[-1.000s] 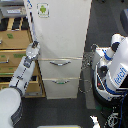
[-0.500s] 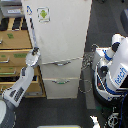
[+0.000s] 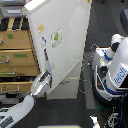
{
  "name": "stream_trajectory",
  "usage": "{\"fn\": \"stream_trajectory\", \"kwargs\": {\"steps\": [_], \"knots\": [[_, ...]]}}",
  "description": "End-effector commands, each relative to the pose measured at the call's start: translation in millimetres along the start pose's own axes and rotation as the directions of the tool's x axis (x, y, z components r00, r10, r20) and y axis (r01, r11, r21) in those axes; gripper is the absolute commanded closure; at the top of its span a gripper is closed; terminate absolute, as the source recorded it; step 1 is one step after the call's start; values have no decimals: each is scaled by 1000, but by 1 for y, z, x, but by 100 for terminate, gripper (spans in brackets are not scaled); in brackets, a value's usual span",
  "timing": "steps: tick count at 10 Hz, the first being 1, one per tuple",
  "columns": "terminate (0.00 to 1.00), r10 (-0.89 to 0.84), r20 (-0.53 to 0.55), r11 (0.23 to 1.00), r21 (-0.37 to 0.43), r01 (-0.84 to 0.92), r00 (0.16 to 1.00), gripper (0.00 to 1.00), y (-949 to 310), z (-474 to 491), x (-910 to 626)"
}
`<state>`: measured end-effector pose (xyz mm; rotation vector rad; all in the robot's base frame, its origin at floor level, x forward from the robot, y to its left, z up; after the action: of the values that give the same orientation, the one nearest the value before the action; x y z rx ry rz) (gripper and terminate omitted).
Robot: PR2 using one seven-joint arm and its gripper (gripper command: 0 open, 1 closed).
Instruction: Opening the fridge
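Fridge [image 3: 67,45] door swung ajar; gripper [image 3: 42,82] at its edge, clasp unclear; pull along arc

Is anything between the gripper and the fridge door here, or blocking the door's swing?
Nothing visible separates them: the gripper sits right at the fridge door's edge, on the side nearer the wooden cabinet; whether it is clamped is unclear. The door stands swung out, and nothing visible blocks its swing.

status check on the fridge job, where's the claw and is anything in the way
Claw at fridge door's lower edge, grip unclear. Upper door swung open, angled out. Tan cabinet close behind arm; white robot beside fridge.
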<state>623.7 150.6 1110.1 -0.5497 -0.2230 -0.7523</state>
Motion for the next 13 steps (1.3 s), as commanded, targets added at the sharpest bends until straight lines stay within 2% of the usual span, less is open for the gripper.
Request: {"fn": "stream_trajectory", "kwargs": {"steps": [1,2,3,4,5,8,9,10,11,12,13], "knots": [[0,-819,24,573,-15,819,574,100,-565,230,-268],[0,-838,-83,545,-52,837,540,100,-499,219,-268],[0,-816,-89,576,-47,816,571,100,-456,209,-243],[0,-761,-100,645,-8,764,641,100,-406,209,-222],[0,-718,-109,691,6,723,687,0,-372,201,-208],[0,-628,-88,773,45,633,773,0,-291,184,-174],[0,-502,-108,847,140,514,858,0,-214,160,-151],[0,-433,-175,852,241,465,884,0,-166,133,-142],[0,-288,-213,877,333,347,934,0,-94,107,-128],[0,-59,-219,863,479,160,974,0,27,72,-113],[0,23,-220,841,532,101,975,0,79,53,-110]]}}
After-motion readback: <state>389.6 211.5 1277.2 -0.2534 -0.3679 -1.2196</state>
